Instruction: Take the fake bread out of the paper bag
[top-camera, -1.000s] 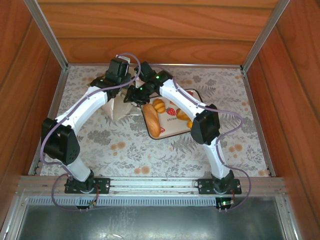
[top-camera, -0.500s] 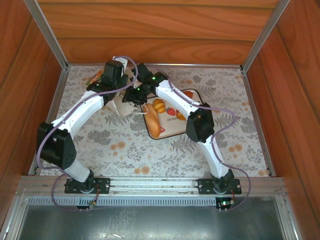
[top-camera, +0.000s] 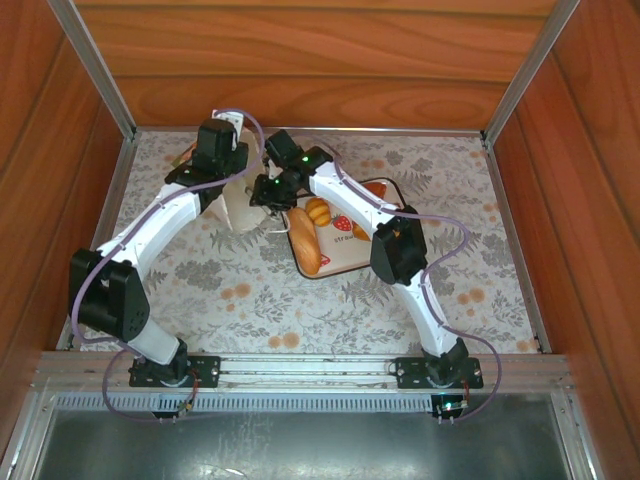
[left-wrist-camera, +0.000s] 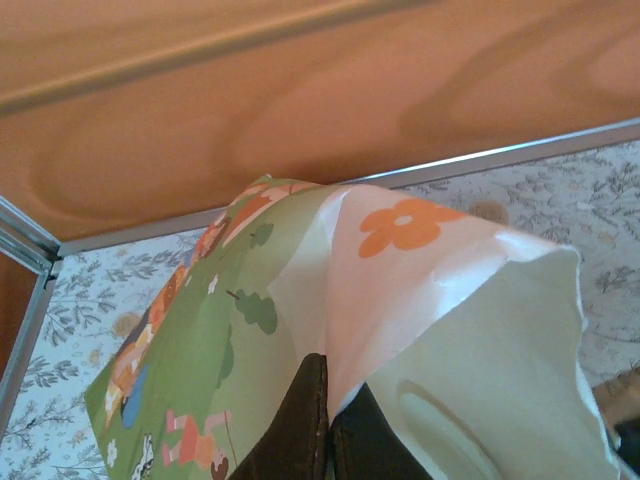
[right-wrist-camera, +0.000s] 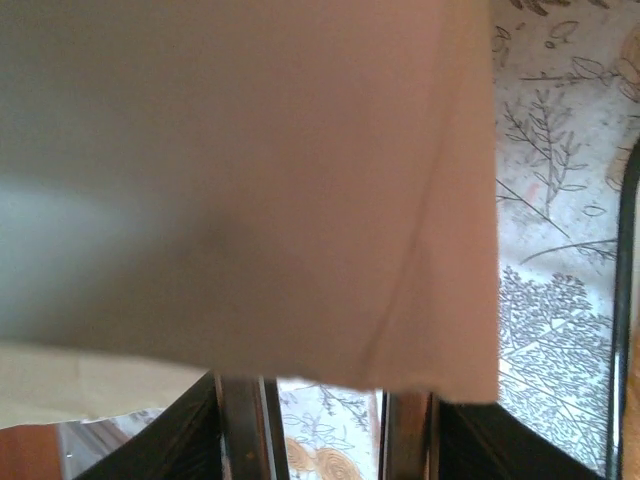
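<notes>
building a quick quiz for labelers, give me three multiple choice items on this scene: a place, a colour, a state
1. Where does the baguette lie? A bare table B strawberry tray C against the back wall
2. The flower printed on the paper bag is A orange B blue C purple
3. The left gripper is A wide open B resting on the tray C shut on the bag's edge
Key: 1 B, it lies along the tray's edge; 2 A, orange in the left wrist view; 3 C, its jaws pinch the paper.
</notes>
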